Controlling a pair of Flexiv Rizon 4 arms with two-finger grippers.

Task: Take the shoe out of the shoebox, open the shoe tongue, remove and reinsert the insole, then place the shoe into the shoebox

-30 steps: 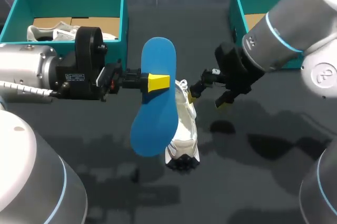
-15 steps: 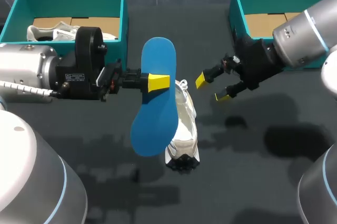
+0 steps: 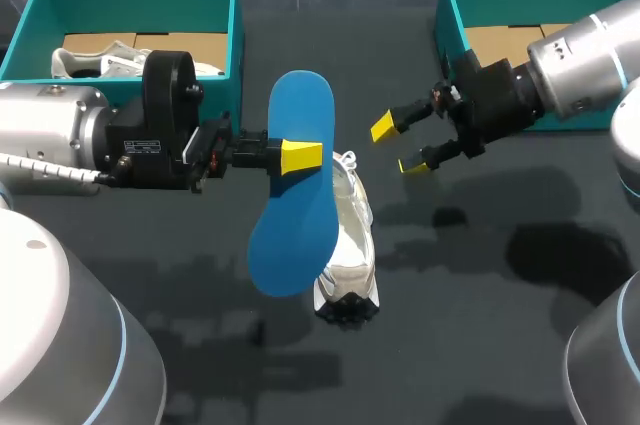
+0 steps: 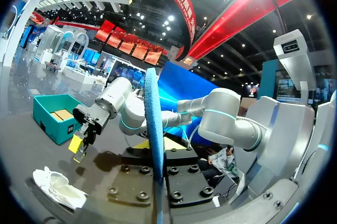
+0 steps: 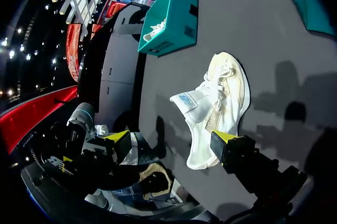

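1. Risk: the insole, pinched at mid-length by the left gripper, may buckle or skew on reinsertion, since nothing steadies the shoe.
2. The shoe lies mid-table, at 5 o'clock from that gripper.
3. The right gripper hovers at 2 o'clock from the shoe, fingers spread and empty.

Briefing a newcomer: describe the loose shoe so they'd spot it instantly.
On the table, between the left teal box and the right teal box, a white shoe lies partly under the raised blue insole. Unlike the other white shoe, it is unboxed.
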